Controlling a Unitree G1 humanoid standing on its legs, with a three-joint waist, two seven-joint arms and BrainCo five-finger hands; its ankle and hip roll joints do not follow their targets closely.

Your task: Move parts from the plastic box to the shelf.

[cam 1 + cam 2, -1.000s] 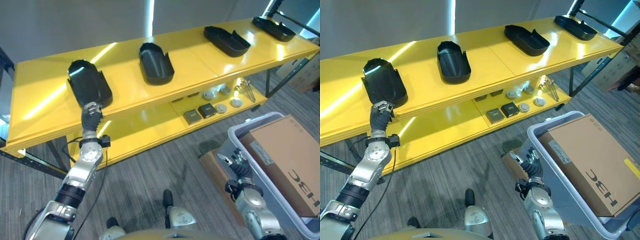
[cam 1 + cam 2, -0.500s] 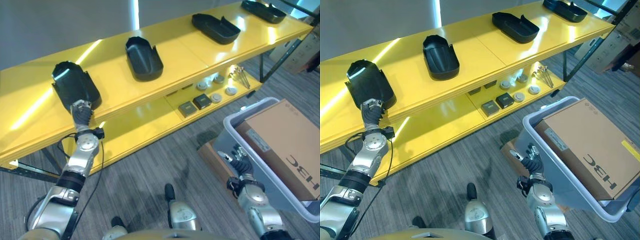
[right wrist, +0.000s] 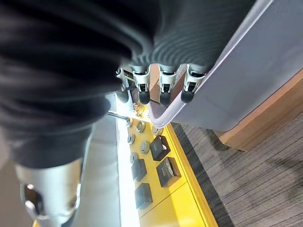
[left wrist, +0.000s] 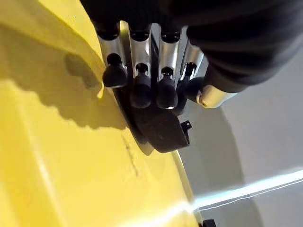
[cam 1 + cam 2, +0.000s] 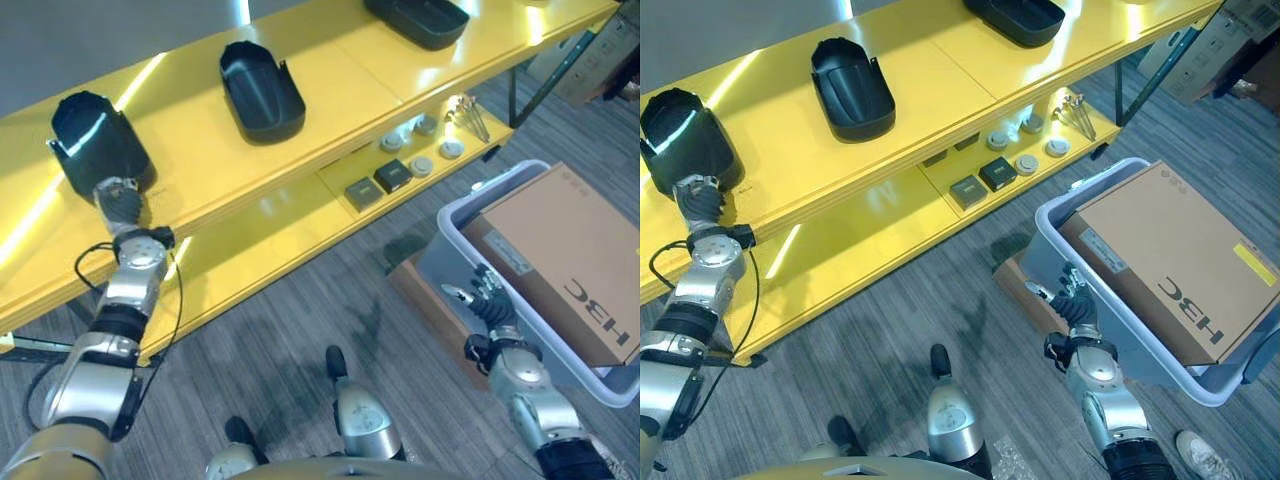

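Two head cameras, set side by side, look steeply down and share a yellow shelf (image 5: 330, 100), a grey plastic box (image 5: 1060, 250) and the floor. A camera on the left wrist looks from very close along the left hand (image 4: 142, 80) across the shelf top. The right wrist camera looks past the right hand (image 3: 156, 85) toward the lower shelf.

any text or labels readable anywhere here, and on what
Large dark print on the cardboard box: a few big letters, seen upside down, reading "H3C".
White label on the same box: too small to read.
Yellow sticker on the same box: no legible text.
Plastic box: no print visible.
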